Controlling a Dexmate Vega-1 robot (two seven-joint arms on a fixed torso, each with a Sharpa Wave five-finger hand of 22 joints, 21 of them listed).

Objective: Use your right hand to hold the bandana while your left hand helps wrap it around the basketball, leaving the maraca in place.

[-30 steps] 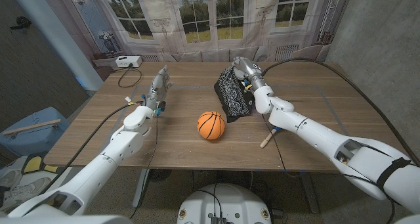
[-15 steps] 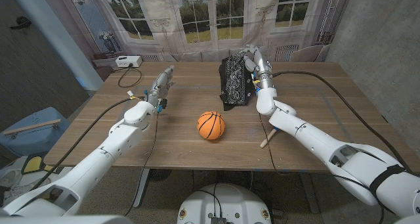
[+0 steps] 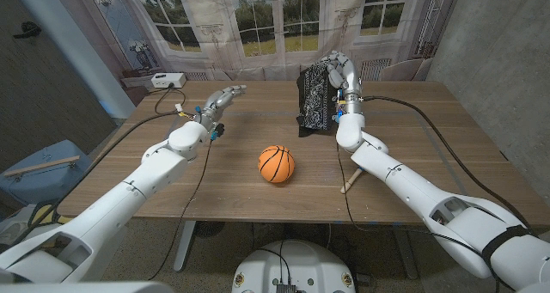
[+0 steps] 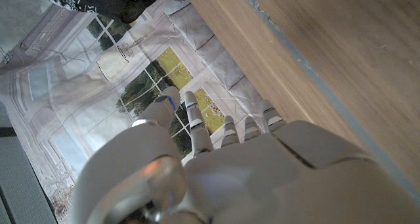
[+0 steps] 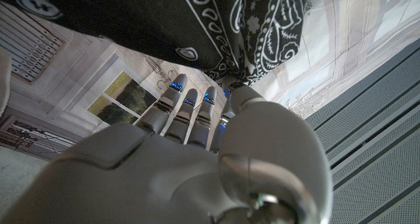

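The orange basketball (image 3: 277,163) sits on the wooden table (image 3: 412,147) near its front middle. My right hand (image 3: 338,74) is raised above the table's far side and grips the black paisley bandana (image 3: 314,100), which hangs down from it clear of the ball. The bandana (image 5: 236,27) drapes over my right hand (image 5: 197,152) in the right wrist view. My left hand (image 3: 220,101) hovers over the table's left part with fingers apart and nothing in it; the left hand (image 4: 210,165) points toward the backdrop. The wooden maraca (image 3: 351,178) lies right of the ball.
A white box (image 3: 161,80) with a cable sits at the table's far left corner. A printed window backdrop (image 3: 258,18) hangs behind the table. Cables trail across the table from both arms.
My right hand has lifted the bandana higher, off the table, so it now hangs free. My left hand has risen and turned inward with its fingers still open. Ball and maraca stayed put.
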